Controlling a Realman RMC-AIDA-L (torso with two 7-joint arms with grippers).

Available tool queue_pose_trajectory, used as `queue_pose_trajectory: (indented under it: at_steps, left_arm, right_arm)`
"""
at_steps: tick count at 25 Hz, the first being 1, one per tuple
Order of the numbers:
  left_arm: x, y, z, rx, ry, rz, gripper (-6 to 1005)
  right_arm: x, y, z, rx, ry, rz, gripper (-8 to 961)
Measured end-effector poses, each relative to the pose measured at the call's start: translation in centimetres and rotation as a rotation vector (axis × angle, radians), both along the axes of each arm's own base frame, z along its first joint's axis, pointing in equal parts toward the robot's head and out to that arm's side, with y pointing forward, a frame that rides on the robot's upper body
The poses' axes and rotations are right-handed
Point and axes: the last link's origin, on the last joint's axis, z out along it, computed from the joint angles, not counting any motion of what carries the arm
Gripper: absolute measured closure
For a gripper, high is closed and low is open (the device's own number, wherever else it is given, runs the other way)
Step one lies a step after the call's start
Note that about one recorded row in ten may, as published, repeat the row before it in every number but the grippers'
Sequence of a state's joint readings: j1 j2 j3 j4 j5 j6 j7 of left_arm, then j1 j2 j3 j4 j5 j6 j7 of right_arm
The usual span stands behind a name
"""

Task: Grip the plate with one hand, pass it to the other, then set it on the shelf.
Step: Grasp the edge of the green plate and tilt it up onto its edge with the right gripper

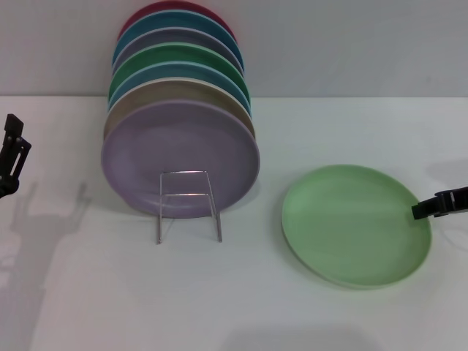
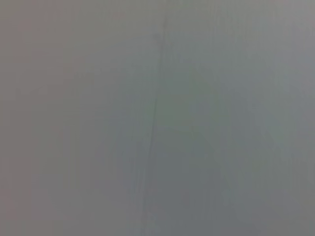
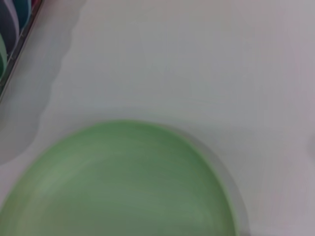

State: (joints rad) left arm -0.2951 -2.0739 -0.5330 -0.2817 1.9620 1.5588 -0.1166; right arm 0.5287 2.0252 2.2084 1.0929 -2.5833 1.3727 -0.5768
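A: How far along is the task?

B: Barely begun, by the look of it. The plate (image 1: 356, 224) lies flat on the table (image 1: 234, 307), right of the rack (image 1: 188, 205) and apart from it. No grip, no handover, no placing has happened yet.

A: Where are the grippers?

B: The right gripper (image 1: 441, 204) reaches the plate's right rim, its dark tip at or just over the edge. Whether it is spread or closed, and whether it truly touches the rim, cannot be told. The left gripper (image 1: 12, 153) hangs far left of the rack, nowhere near the plate; it is open.

A: What is left?

B: Everything: lift the plate, pass it to the left gripper, then stand it in the rack, where a lilac plate (image 1: 180, 159) already fronts a full row.

A: Do the views differ?

B: The right wrist view gives the plate (image 3: 118, 182) close up, its rim lying on bare table. The left wrist view shows only blank grey. Only the head view shows both arms and the rack.
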Motion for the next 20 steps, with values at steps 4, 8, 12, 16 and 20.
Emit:
queue_pose_trajectory:
  at_steps: [4,8,12,16,20]
  left_arm:
    - [-0.12,-0.01,0.15,0.004,0.003,0.003,147]
    - [-0.17,-0.01,0.19,0.006,0.004,0.004,147]
    - [-0.17,0.0,0.2,0.007,0.003,0.005,148]
    - [-0.15,-0.01,0.2,0.007,0.003,0.004,148]
    - [-0.15,-0.07,0.29,0.013,0.003,0.001,148]
  right_arm:
    - [0.07,0.06,-0.04,0.005,0.001,-0.002,536]
    - [0.16,0.14,-0.19,0.008,0.001,-0.004,543]
    - [0.08,0.32,-0.42,0.008,0.003,-0.003,546]
    - [0.17,0.33,-0.53,0.009,0.004,-0.005,580]
    - [0.25,0.29,-0.65,0.006,0.006,-0.009,673]
